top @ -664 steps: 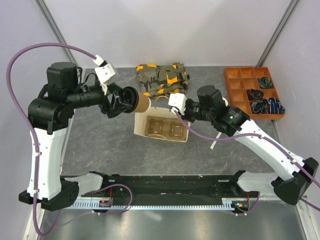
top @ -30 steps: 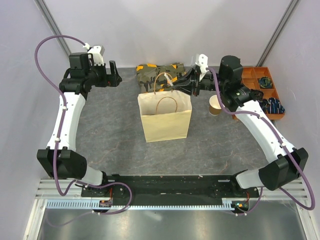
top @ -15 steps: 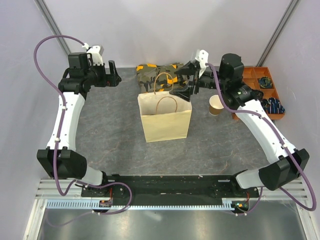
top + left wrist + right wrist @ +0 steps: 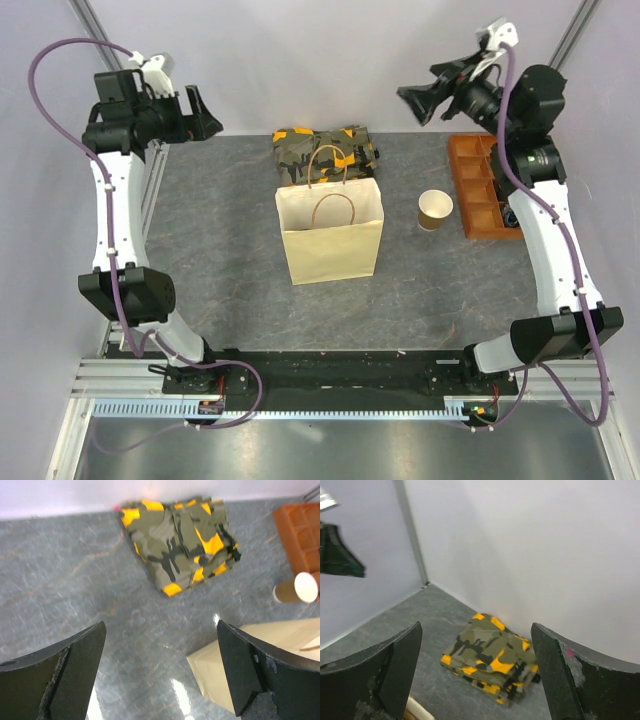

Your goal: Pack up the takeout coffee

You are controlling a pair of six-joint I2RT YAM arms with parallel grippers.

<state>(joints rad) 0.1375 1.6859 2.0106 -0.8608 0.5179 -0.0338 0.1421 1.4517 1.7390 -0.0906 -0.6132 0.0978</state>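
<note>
Our left gripper (image 4: 160, 630) and right gripper (image 4: 476, 630) hung wide and empty. The coffee was out of sight, probably inside the paper bag (image 4: 333, 240). Any knock against that upright bag could tip it and spill the drink.

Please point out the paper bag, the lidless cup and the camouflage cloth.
paper bag (image 4: 331, 240), top external view, middle of front face.
lidless cup (image 4: 435, 207), top external view, its open mouth.
camouflage cloth (image 4: 180, 537), left wrist view, centre of top.

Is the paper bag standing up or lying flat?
Standing up: the paper bag rests on its base, its top edge uppermost.
</note>
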